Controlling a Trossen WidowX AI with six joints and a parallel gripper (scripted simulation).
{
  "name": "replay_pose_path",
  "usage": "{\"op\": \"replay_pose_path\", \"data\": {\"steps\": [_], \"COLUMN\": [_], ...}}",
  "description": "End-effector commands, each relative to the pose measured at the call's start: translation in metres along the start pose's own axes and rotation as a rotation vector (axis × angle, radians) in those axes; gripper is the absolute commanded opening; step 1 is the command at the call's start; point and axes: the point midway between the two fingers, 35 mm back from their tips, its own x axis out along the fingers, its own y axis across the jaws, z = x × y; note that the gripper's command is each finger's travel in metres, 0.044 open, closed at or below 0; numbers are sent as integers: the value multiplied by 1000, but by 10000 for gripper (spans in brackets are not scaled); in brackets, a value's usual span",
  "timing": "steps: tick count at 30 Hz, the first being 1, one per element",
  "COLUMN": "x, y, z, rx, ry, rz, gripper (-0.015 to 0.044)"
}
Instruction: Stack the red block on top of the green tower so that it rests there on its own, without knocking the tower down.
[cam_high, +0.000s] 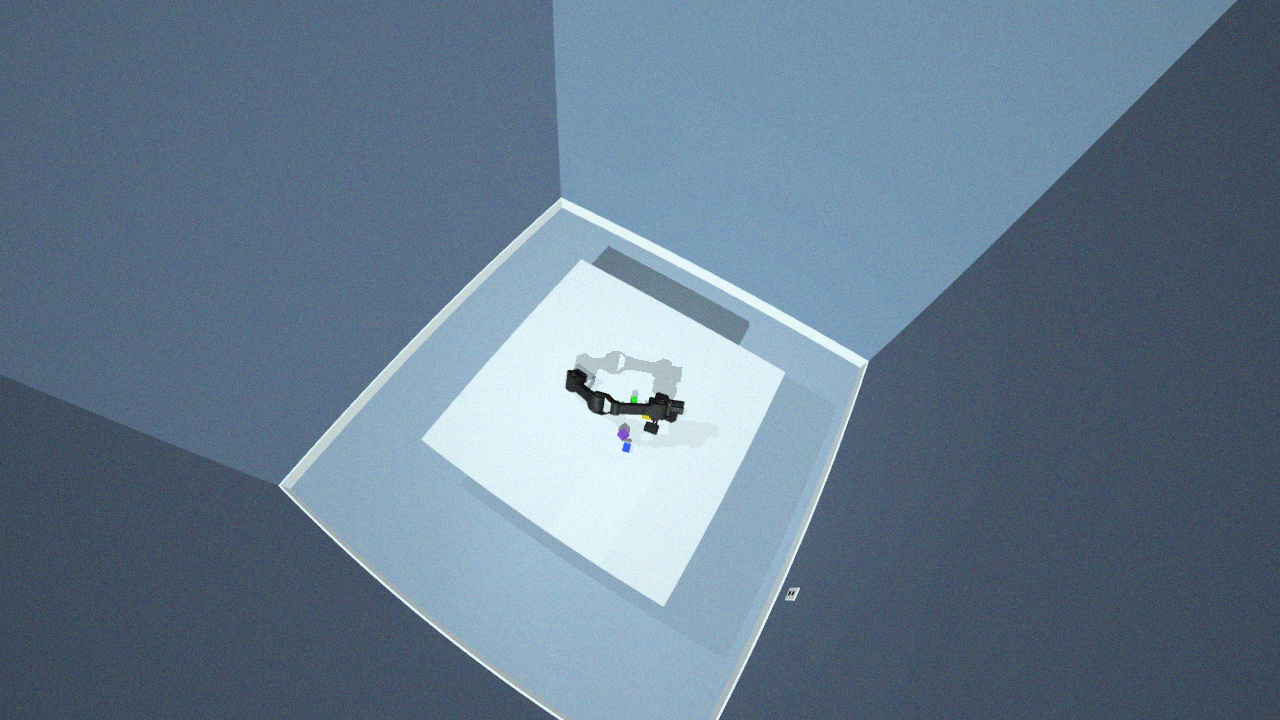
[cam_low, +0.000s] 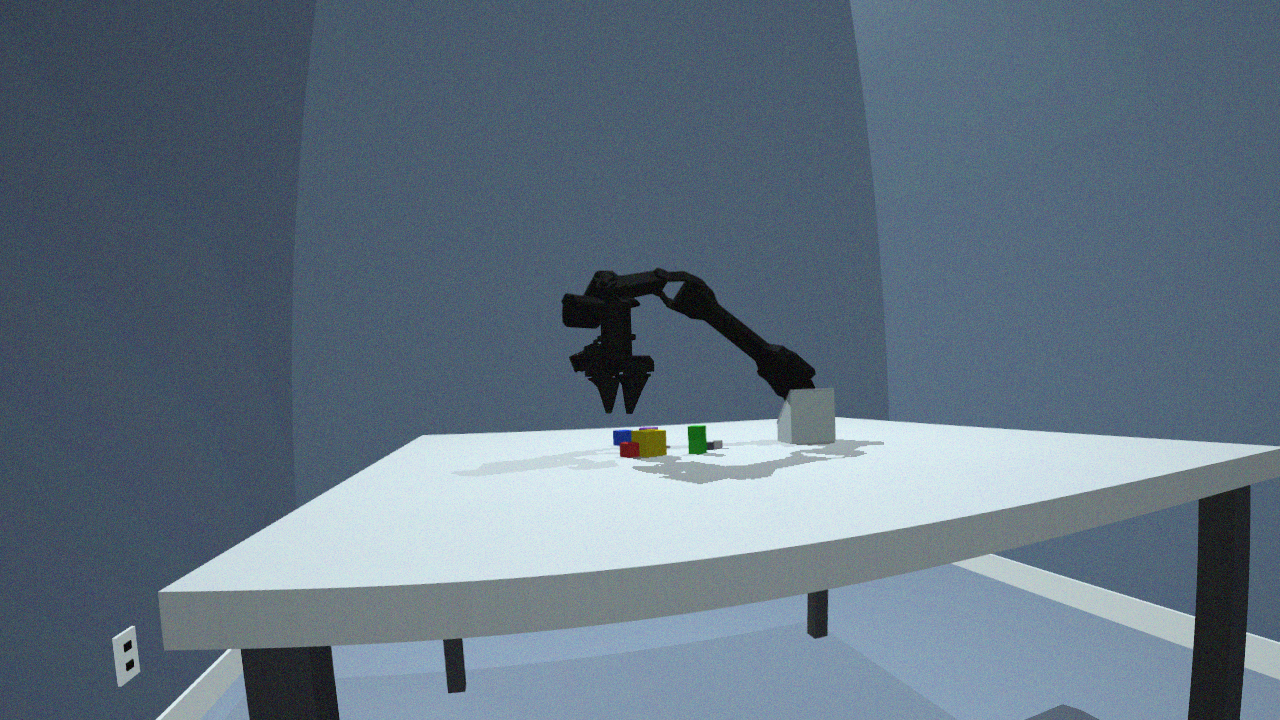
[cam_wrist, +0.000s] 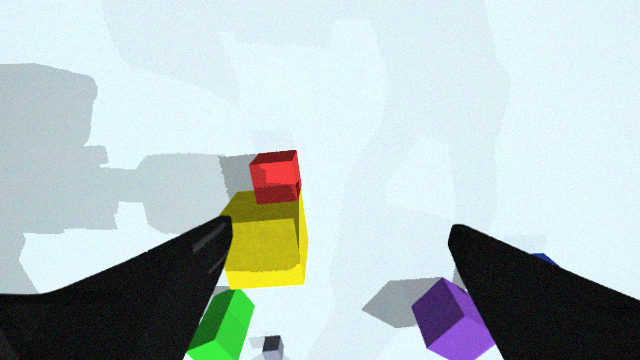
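Above the yellow block (cam_wrist: 267, 245), pincer (cam_low: 623, 400) hangs released, holding nothing; red block (cam_wrist: 275, 177) touches it, green tower (cam_low: 696, 438) nearby on bench (cam_low: 537, 528).

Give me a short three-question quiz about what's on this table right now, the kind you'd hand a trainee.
1. True or false: the gripper is holding the red block.
2. Which block does the red block sit right beside? A) purple block B) yellow block C) blue block
3. Fill in: the gripper hangs ____ the blocks, not touching any.

Key
1. False: its fingers are spread wide with nothing between them, and the red block lies on the table.
2. B.
3. Above. The green tower stands upright with nothing on it.
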Motion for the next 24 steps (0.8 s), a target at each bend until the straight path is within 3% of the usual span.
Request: {"op": "replay_pose_path", "data": {"steps": [1,9,17,24], "x": [-4,-4,35,37], "y": [39,40,38,37], "z": [-2,-2,-3,-2], "rx": [-143,-149,-149,-149], "ry": [8,9,9,9], "rz": [-17,-18,-20,-20], "gripper": [440,440,440,440]}}
